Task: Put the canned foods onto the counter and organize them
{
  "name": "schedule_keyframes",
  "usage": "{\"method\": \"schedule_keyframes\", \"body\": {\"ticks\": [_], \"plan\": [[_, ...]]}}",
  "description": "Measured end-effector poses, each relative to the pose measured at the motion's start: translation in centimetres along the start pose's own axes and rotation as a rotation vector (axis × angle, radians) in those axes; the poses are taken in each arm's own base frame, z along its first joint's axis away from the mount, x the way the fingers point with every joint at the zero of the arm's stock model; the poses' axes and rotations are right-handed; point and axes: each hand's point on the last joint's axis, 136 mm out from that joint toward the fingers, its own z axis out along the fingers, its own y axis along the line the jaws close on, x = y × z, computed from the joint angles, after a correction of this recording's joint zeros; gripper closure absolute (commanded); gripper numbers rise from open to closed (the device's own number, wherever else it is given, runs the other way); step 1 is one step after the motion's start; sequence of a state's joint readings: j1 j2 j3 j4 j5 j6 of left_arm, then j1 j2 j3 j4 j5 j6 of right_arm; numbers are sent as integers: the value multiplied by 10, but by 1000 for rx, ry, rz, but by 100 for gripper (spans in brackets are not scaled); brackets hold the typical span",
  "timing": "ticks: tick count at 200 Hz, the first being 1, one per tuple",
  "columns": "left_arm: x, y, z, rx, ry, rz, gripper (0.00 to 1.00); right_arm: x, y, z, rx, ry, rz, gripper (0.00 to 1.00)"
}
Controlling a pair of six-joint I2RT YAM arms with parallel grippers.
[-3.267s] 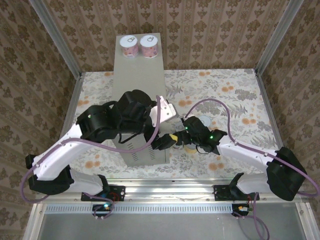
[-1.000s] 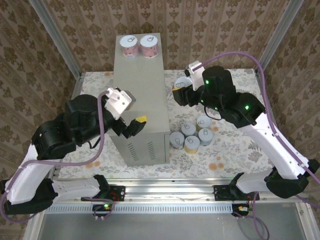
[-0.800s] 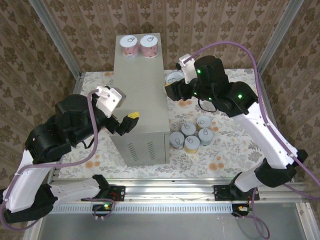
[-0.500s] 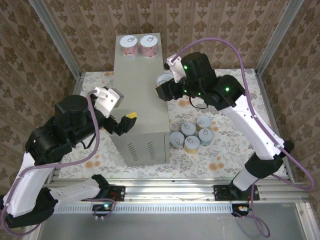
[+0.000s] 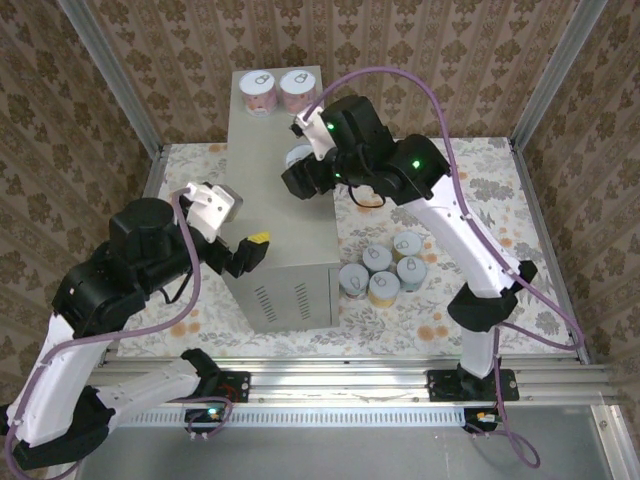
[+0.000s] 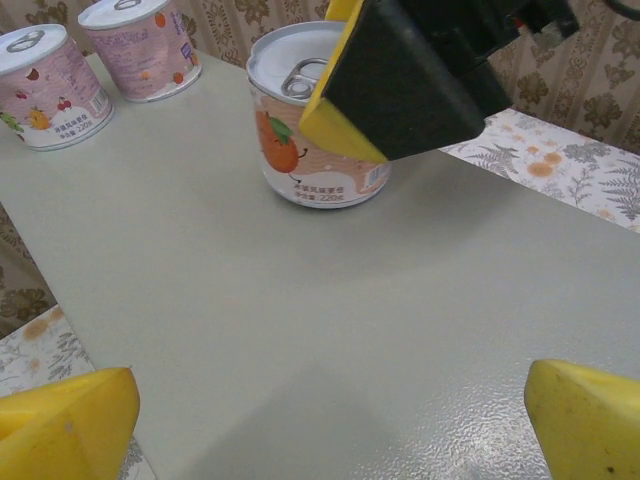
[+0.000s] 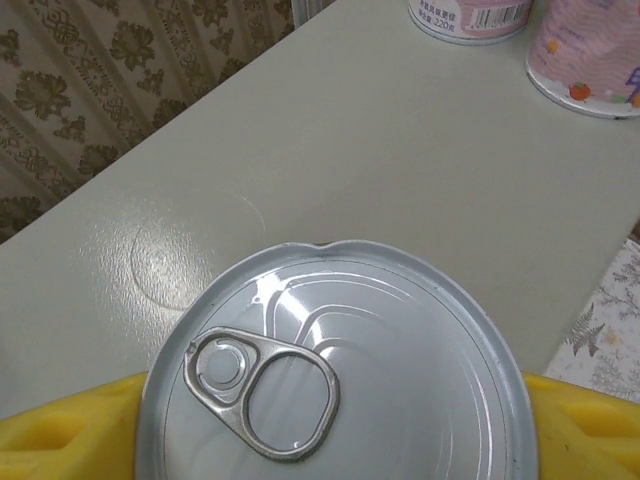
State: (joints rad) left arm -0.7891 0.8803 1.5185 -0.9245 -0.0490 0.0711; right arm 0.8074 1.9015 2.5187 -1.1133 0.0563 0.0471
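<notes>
The orange-labelled can (image 6: 318,140) stands upright on the counter (image 6: 300,300) near its right edge, with its long axis vertical and its pull-tab lid facing up. The right gripper (image 7: 330,440) straddles this can, 1 yellow pad on each side. Whether the pads press it or stand clear cannot be told. 2 pink-labelled cans (image 5: 258,93) stand upright at the counter's far edge. The left gripper (image 6: 325,425) is spread wide, holding nothing, over the near-left part. 5 cans (image 5: 380,272) stand on the floral floor (image 5: 480,200) beside the counter's right side.
</notes>
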Motion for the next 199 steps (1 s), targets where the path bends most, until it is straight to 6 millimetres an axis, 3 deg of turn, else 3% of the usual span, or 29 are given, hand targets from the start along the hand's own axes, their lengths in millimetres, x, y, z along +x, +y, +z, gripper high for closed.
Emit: {"method": "schedule_keyframes", "body": {"ticks": [58,133,199], "plan": [[3,1,-7,1,-22,-7,0,-3,-2,11,39,3,-7,17],[6,1,-7,7,-21,-15,0,-5,5,7,80,-11,-27,5],[4,-1,-14,19,-40,-16,0,26,4,11,119,53,-42,4]]}}
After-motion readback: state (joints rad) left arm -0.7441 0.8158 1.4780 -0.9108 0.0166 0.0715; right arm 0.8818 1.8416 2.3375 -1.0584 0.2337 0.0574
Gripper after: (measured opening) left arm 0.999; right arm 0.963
